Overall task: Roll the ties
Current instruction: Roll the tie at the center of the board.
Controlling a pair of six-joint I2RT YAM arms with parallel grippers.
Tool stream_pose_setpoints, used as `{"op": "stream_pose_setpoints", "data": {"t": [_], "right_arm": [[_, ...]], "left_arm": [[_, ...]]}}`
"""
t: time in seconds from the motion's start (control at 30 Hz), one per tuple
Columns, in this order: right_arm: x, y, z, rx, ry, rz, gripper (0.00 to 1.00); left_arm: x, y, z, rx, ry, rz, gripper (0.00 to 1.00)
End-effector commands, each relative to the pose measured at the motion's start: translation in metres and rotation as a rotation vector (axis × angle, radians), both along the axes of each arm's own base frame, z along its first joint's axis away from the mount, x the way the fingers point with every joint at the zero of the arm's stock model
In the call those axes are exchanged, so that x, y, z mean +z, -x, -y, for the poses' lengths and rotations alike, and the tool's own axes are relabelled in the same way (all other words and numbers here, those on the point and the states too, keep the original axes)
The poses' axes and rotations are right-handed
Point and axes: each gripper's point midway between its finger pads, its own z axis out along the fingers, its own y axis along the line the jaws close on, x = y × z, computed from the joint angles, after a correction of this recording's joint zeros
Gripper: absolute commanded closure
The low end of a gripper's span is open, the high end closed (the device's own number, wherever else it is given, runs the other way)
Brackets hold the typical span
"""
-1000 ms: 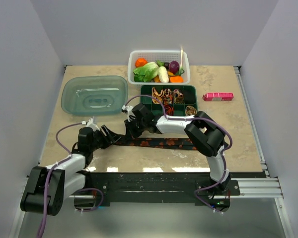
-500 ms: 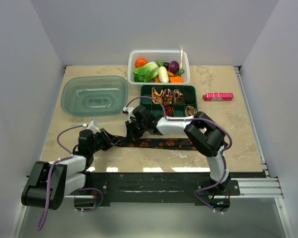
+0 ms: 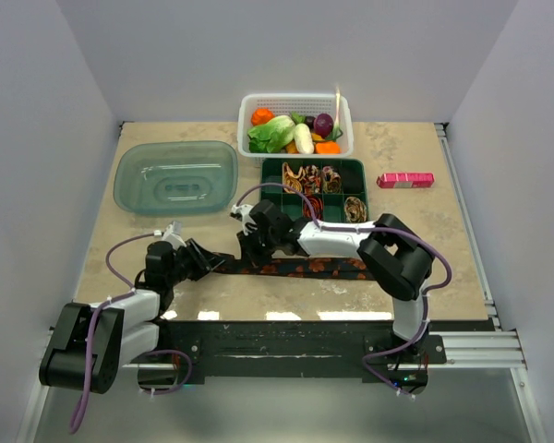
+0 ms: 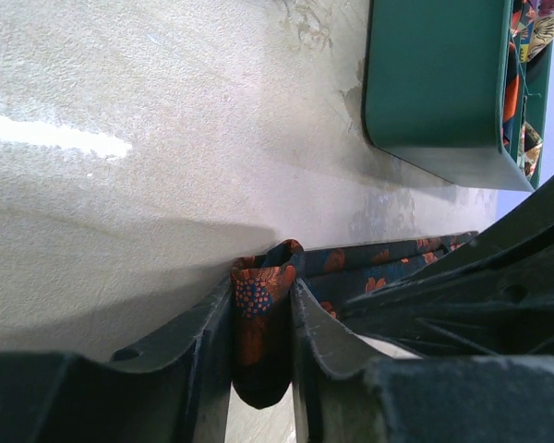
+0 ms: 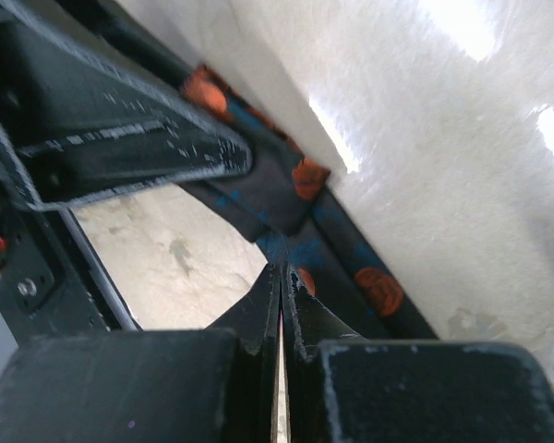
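A long black tie with orange-red spots [image 3: 305, 268] lies flat across the table's near middle. My left gripper [image 3: 206, 261] is partly open around its folded left end, which shows bunched between the fingers in the left wrist view [image 4: 261, 305]. My right gripper [image 3: 248, 251] stands just to the right of the left one, shut, its tips empty at the tie's edge [image 5: 282, 269]. The tie [image 5: 351, 258] runs on past it. Several small rolled ties [image 3: 314, 177] sit in the green tray [image 3: 270, 171].
A white basket of vegetables [image 3: 295, 100] stands at the back. A teal plastic lid [image 3: 175, 175] lies at the back left. A pink box [image 3: 405, 180] lies right of the tray. The green tray's wall [image 4: 434, 83] is close ahead of the left gripper.
My right arm's elbow has swung to the right and its gripper has shifted slightly right along the tie. The left arm has drawn in a little, still holding the tie's end.
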Motion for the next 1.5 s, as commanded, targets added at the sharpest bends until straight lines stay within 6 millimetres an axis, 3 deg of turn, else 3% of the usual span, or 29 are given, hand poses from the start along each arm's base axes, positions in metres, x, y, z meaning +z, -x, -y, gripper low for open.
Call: {"op": "stream_pose_setpoints", "data": {"t": [0.0,0.27,0.4,0.63,0.77,0.93,1.07,1.37,1.47], "right_arm": [[-0.024,0.012,0.014,0.027,0.084,-0.019,1.00],[-0.055,0.003,0.036,-0.025,0.256,-0.016,1.00],[-0.053,-0.011,0.036,-0.055,0.289,0.018,1.00],[-0.047,-0.016,0.028,-0.052,0.283,0.024,1.00],[-0.035,-0.012,0.022,-0.007,0.236,0.030,1.00],[0.000,-0.009,0.011,0.038,0.127,0.071,1.00],[0.023,-0.012,0.002,0.048,0.065,0.107,1.00],[0.031,-0.027,-0.013,0.037,0.033,0.148,1.00],[0.030,-0.033,-0.015,0.017,0.039,0.161,1.00]], "left_arm": [[0.018,-0.011,0.003,-0.028,0.003,0.070,0.65],[0.021,-0.007,0.006,-0.081,-0.021,0.088,0.60],[0.013,-0.002,0.006,-0.120,-0.061,0.053,0.62],[0.007,-0.001,0.008,-0.157,-0.075,0.037,0.63],[0.007,-0.005,0.012,-0.186,-0.071,0.034,0.67],[0.011,-0.015,0.011,-0.206,-0.109,0.039,0.73],[0.012,-0.018,0.008,-0.227,-0.153,0.014,0.83],[0.018,-0.025,0.007,-0.250,-0.182,-0.007,0.99],[0.020,-0.027,0.007,-0.260,-0.188,-0.020,1.00]]}}
